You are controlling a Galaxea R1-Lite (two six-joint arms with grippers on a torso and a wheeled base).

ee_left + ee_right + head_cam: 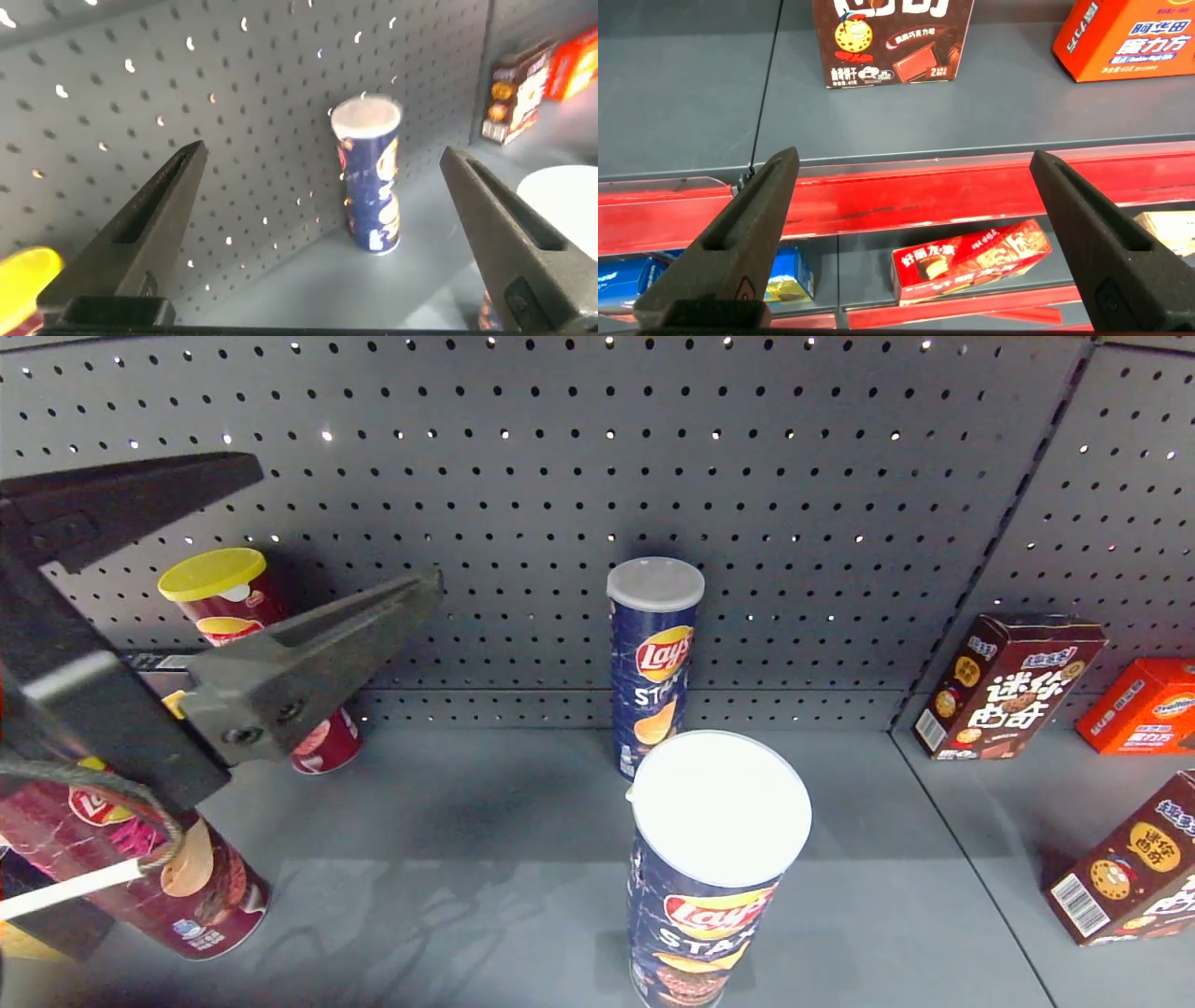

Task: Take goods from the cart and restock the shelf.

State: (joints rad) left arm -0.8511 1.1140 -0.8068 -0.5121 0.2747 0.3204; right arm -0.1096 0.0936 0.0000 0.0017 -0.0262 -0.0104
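Shelf [485, 859], two blue chip cans [653, 663] centre, red cans [233, 607] left, cookie boxes [1008, 686] right

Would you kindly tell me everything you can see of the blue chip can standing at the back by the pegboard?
The blue chip can is a tall tube, seemingly cardboard, dark blue with a red-and-yellow logo and chip pictures, capped by a greyish translucent lid. It stands upright on the grey shelf near the pegboard, its base partly hidden by a second blue can in front. The open left gripper is off to its side, not touching it.
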